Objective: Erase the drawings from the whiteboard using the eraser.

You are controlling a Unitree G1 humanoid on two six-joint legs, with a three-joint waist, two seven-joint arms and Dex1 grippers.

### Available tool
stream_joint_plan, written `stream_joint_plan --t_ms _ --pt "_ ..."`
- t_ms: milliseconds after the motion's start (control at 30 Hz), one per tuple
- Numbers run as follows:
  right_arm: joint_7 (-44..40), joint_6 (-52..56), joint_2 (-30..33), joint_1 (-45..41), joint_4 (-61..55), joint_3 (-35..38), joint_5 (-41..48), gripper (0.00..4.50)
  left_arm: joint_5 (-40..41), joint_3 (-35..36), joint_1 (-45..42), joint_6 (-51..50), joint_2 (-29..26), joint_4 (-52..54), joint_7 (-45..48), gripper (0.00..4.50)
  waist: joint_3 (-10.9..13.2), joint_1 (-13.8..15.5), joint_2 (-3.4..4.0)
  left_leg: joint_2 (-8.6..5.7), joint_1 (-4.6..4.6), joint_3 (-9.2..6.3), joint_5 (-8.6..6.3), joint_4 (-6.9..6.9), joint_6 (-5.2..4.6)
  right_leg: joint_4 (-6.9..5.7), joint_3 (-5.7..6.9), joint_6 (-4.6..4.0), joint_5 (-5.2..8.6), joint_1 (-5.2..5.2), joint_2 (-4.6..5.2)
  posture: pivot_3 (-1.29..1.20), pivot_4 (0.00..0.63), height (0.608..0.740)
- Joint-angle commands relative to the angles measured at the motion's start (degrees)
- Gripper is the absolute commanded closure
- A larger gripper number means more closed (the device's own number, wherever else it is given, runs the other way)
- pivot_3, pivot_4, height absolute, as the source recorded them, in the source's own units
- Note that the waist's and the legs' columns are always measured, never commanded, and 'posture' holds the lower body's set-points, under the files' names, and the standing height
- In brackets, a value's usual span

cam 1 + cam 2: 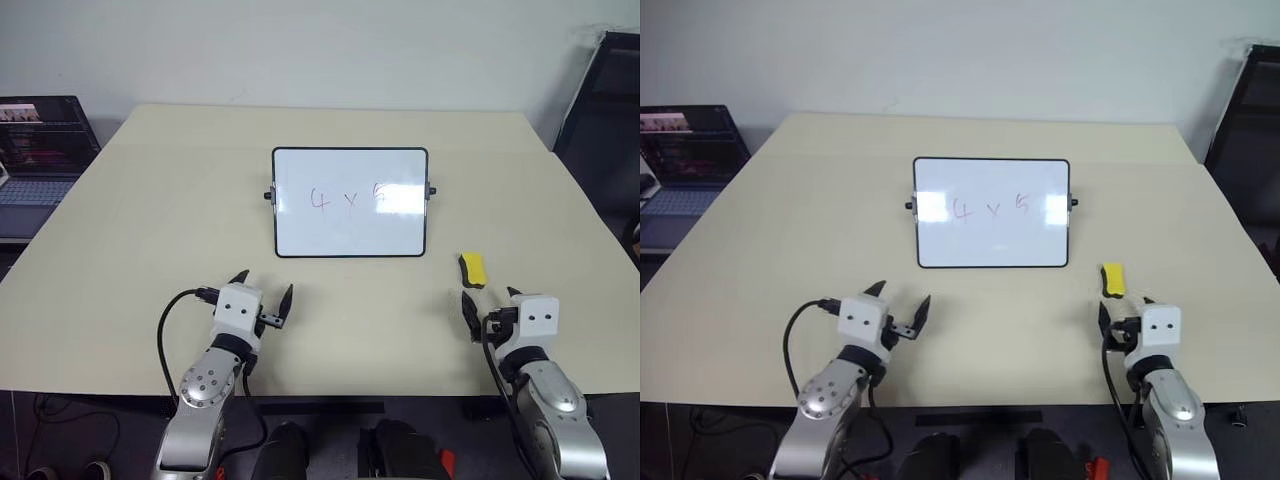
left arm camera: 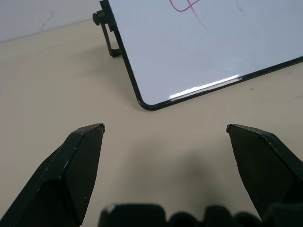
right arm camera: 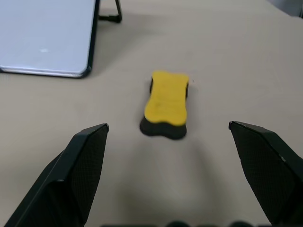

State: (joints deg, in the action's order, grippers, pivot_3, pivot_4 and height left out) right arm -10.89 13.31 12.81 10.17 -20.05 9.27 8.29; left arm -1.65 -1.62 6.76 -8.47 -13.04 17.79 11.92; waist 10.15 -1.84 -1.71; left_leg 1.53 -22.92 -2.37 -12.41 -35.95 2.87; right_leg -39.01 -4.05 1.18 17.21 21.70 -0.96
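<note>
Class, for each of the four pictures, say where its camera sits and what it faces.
Left and right eye: on the head, looking down over the table; both arms show.
Left wrist: behind the open left hand, facing the whiteboard.
Right wrist: behind the open right hand, facing the eraser.
Both wrist views share the whiteboard.

Faint reddish-pink marker drawings [image 1: 991, 207] on the small black-framed rectangular whiteboard [image 1: 991, 245] read "4 x 5". In the left wrist view, part of the "4" was legible. No other text could be read.
</note>
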Motion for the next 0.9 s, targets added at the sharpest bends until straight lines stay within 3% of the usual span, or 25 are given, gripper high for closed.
stream_joint_plan --t_ms 33,233,600,800,900 --pt "-0.7 0.0 0.3 -0.8 -0.8 0.4 1.1 0.04 -0.8 0.0 -1.5 2.0 0.3 -0.4 -0.8 0.00 0.0 0.0 0.00 0.00 0.00 0.00 0.00 0.00 0.00 0.00 0.00 0.00 0.00 0.00 0.00 0.00 0.150 0.740" --pt "1.9 4.5 0.3 0.7 -4.1 0.8 -0.8 0.04 -0.9 -1.1 -1.2 1.4 0.2 0.1 -0.1 0.00 0.0 0.1 0.01 -0.02 -0.04 0.00 -0.01 0.04 0.00 0.01 0.00 -0.01 0.01 0.03 0.01 0.00 0.150 0.740" --pt "2.9 7.8 -2.3 6.1 -13.7 -6.3 -2.6 0.04 4.9 2.6 -2.6 3.7 -7.5 1.5 9.7 0.00 0.0 0.1 0.02 0.04 -0.02 0.00 -0.01 0.05 0.01 0.01 0.01 -0.06 0.04 0.05 0.00 0.00 0.150 0.740" --pt "7.2 12.2 -4.5 3.4 -19.3 -8.2 -5.3 0.04 9.7 3.1 -7.9 4.2 -13.2 -0.1 18.8 0.00 0.0 0.0 0.03 0.03 -0.04 -0.02 0.00 0.06 0.01 0.00 0.03 -0.07 0.05 0.08 0.01 0.00 0.150 0.740" --pt "6.4 14.5 -4.0 1.7 -21.0 -5.8 -3.5 0.04 10.3 3.3 -15.3 4.4 -14.1 -4.2 20.6 0.00 0.0 0.3 0.01 0.01 -0.05 -0.04 0.00 0.04 0.01 0.01 0.07 -0.06 0.04 0.06 0.01 0.00 0.150 0.740"
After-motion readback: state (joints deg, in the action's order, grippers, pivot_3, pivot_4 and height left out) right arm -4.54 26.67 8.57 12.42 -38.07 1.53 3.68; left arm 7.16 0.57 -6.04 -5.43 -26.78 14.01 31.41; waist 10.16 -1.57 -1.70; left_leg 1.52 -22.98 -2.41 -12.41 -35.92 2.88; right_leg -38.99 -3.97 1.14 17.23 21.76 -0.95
